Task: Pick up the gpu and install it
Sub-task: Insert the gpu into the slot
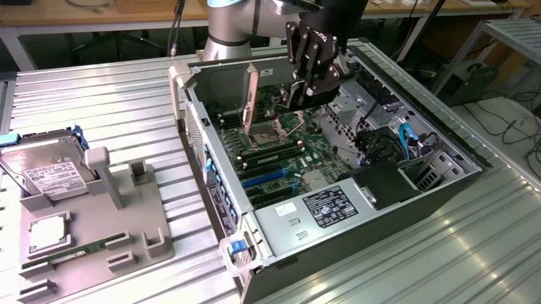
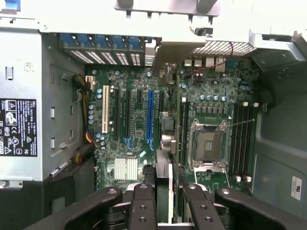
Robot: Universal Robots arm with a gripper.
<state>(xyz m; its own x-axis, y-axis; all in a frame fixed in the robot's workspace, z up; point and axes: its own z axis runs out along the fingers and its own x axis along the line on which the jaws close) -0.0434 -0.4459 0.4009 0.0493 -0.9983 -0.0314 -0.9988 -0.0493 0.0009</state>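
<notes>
The gpu point(image 1: 268, 101), a thin green card with a long silver bracket point(image 2: 175, 45) at its end, hangs on edge inside the open computer case point(image 1: 439, 152). My gripper point(image 1: 306, 88) is shut on it from above. In the wrist view the gpu point(image 2: 178, 120) appears edge-on, running from between my black fingers point(image 2: 143, 201) out to the case's rear wall. It hovers over the motherboard point(image 2: 139, 139), between the blue expansion slot point(image 2: 150, 115) and the CPU socket point(image 2: 209, 143). Whether its lower edge touches a slot is hidden.
A grey fixture tray point(image 1: 127, 215) on the exterior view's left carries a hard drive point(image 1: 47, 168), a CPU point(image 1: 47, 231) and a RAM stick point(image 1: 76, 253). The power supply point(image 1: 330, 202) and drive cage with cables point(image 1: 397, 145) crowd the case's near and right sides.
</notes>
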